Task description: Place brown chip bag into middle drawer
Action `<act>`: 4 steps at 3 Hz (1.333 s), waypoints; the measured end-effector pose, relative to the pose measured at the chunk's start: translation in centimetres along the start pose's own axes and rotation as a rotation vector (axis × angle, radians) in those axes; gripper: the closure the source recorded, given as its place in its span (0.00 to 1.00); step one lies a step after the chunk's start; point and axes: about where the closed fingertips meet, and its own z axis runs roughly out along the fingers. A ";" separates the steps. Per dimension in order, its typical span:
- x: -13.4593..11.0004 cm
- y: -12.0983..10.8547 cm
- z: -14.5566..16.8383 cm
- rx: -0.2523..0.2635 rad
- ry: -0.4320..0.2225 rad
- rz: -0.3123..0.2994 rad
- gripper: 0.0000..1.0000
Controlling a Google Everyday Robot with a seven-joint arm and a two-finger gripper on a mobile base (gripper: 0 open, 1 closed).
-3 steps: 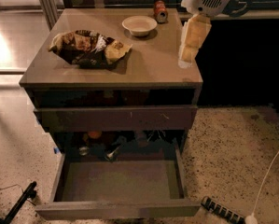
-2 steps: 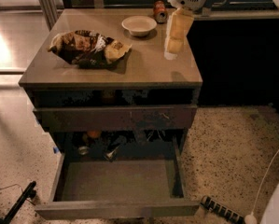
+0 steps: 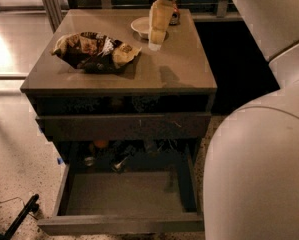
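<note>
The brown chip bag (image 3: 94, 51) lies crumpled on the left half of the cabinet top (image 3: 184, 69), dark brown with tan ends. My gripper (image 3: 155, 44) hangs tip-down over the top, to the right of the bag and apart from it, just in front of the white bowl. It holds nothing. The middle drawer (image 3: 124, 196) is pulled out at the bottom front, its flat grey floor bare.
A white bowl (image 3: 140, 26) and a small red can (image 3: 175, 18) stand at the back of the top, partly behind the gripper. A scratched closed drawer front (image 3: 124, 126) is above the open drawer. My white arm (image 3: 259, 159) fills the right side. Small objects (image 3: 101, 145) lie behind the drawer.
My gripper has moved left across the cabinet top, from the right edge to beside the bowl, nearer the bag. My arm now fills the right of the view.
</note>
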 end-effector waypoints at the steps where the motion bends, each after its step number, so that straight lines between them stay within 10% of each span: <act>1: 0.0 0.0 0.0 0.001 0.000 0.000 0.00; 4: -5.2 -4.4 5.1 0.013 -0.118 -0.023 0.00</act>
